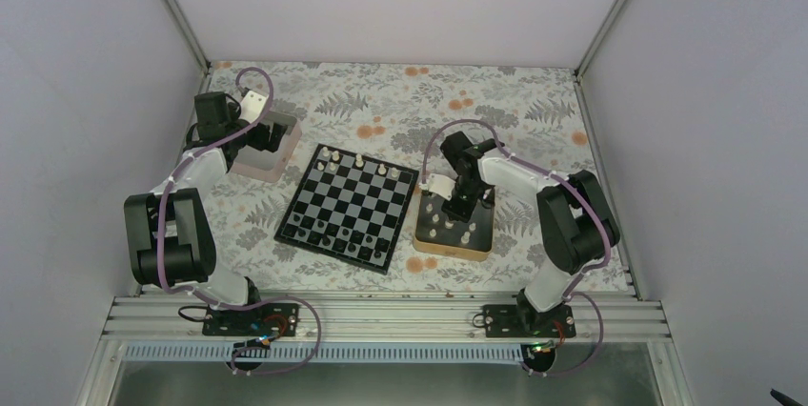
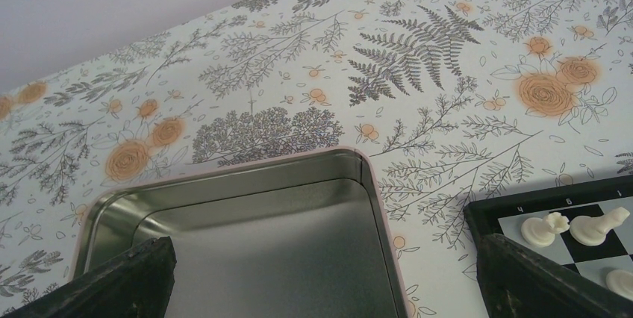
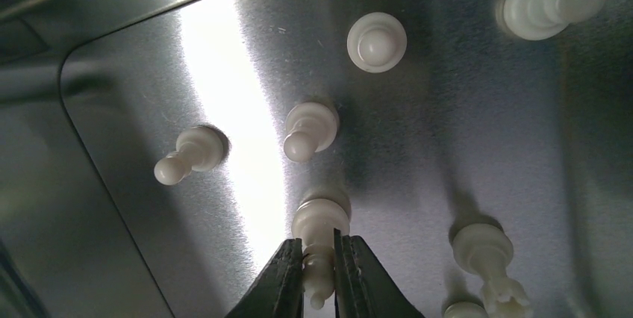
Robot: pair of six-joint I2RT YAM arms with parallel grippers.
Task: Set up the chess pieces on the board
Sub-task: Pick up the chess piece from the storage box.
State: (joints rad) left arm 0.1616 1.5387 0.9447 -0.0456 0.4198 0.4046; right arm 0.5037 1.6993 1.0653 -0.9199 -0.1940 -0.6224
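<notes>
While the right gripper [image 3: 319, 262] is held low inside the gold tin [image 1: 453, 252], a cream chess piece [image 3: 316, 225] is pinched between its jaws, and other cream pieces [image 3: 377, 40] are seen scattered around it on the tin's metal floor. The board [image 1: 348, 206] is laid at the middle of the table [image 1: 429, 91], just left of that tin, with a row of cream chessmen [image 1: 359, 160] along its far edge. The left gripper [image 2: 322, 258] is held above the pinkish silver tin [image 2: 369, 176], left of the board, its jaws spread wide.

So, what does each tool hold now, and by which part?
Right tool grips a white chess piece by its slim upper part, inside the tin. Left tool: nothing.
</notes>
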